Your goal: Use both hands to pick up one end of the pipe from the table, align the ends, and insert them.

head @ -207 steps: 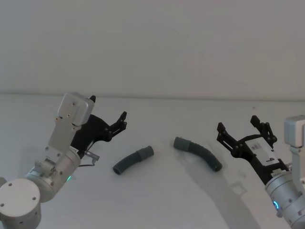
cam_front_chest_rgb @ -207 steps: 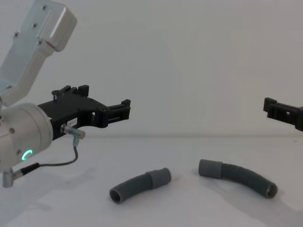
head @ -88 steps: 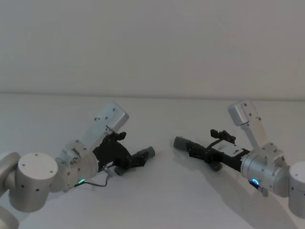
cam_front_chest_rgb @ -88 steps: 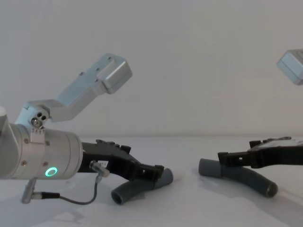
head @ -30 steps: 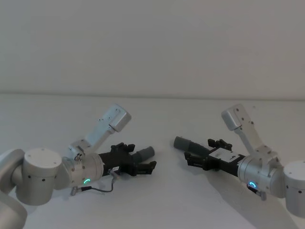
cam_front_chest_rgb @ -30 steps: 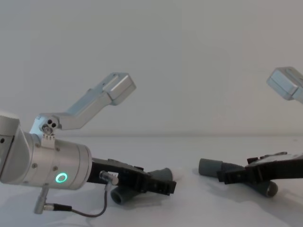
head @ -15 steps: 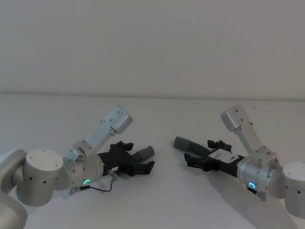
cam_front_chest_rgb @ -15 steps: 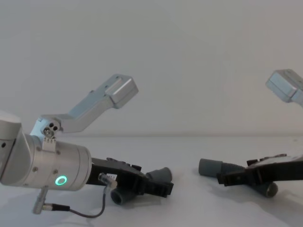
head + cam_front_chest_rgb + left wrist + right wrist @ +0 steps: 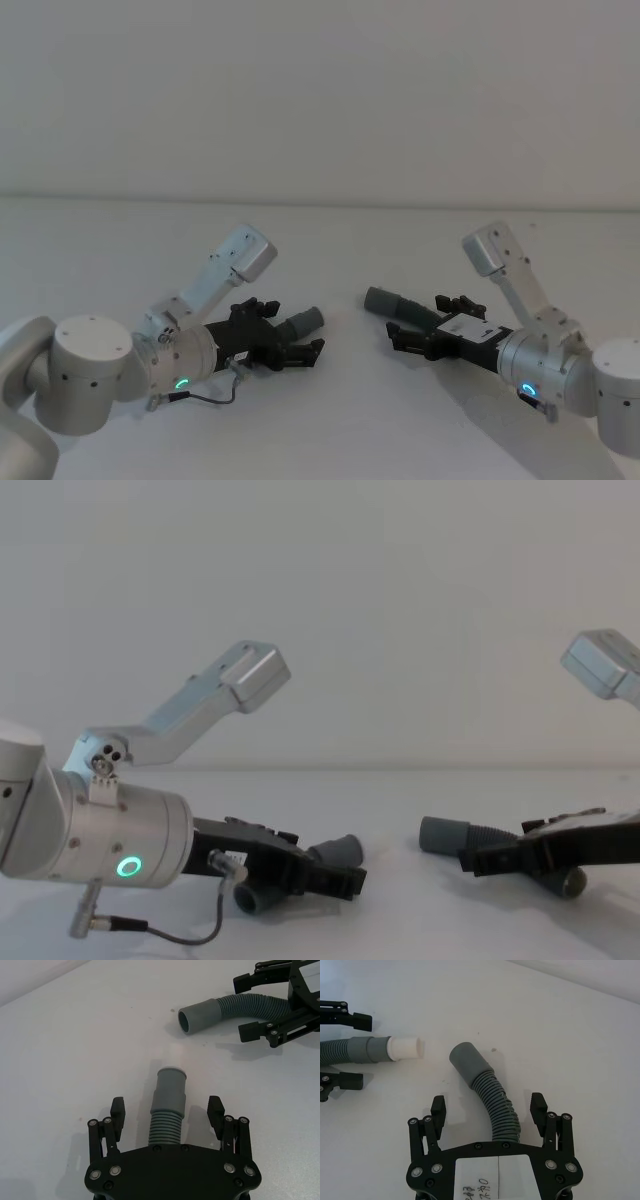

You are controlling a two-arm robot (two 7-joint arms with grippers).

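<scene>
Head view: two arms stretch out low. Left gripper (image 9: 290, 326) gapes around one hose piece (image 9: 305, 320); right gripper (image 9: 420, 319) gapes around the other hose piece (image 9: 381, 298).

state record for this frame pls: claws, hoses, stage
left claw: open, straddling the left dark-grey corrugated hose piece, fingers clear of it
right claw: open, straddling the right dark-grey corrugated hose piece, fingers clear
hoses: both lying on the white table, apart, smooth cuffs at inner ends
stage: neither grasped yet
</scene>
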